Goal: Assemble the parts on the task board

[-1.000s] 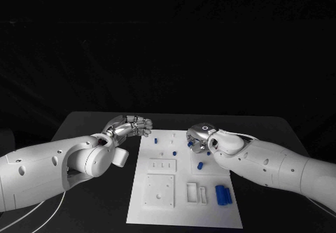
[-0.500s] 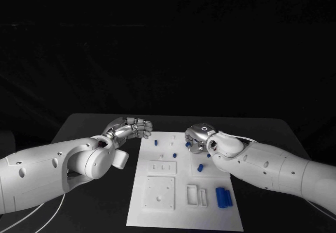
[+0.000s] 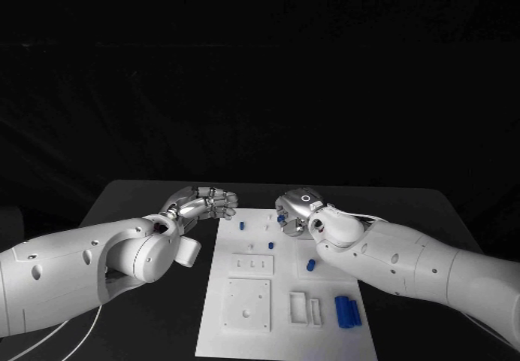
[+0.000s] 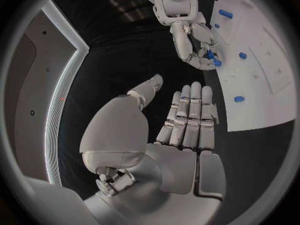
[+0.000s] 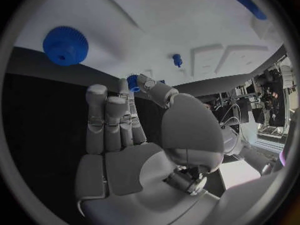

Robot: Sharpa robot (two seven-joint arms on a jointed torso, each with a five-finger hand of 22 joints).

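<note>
Right robot hand shifted farther up the board, apparently pinching blue part

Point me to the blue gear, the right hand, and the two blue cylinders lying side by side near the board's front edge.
blue gear [image 5: 65, 45]: right wrist view, on its toothed face.
right hand [image 3: 294, 207]: head view, on its back.
blue cylinders [image 3: 347, 310]: head view, on the pair's middle.

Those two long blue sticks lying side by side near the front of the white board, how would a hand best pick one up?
Probably the outer blue stick, pinched across its middle from above. Both lie flat, touching along their length, so only the outer long side and the top are free. The task board beside it is bare, leaving fingers room.
</note>
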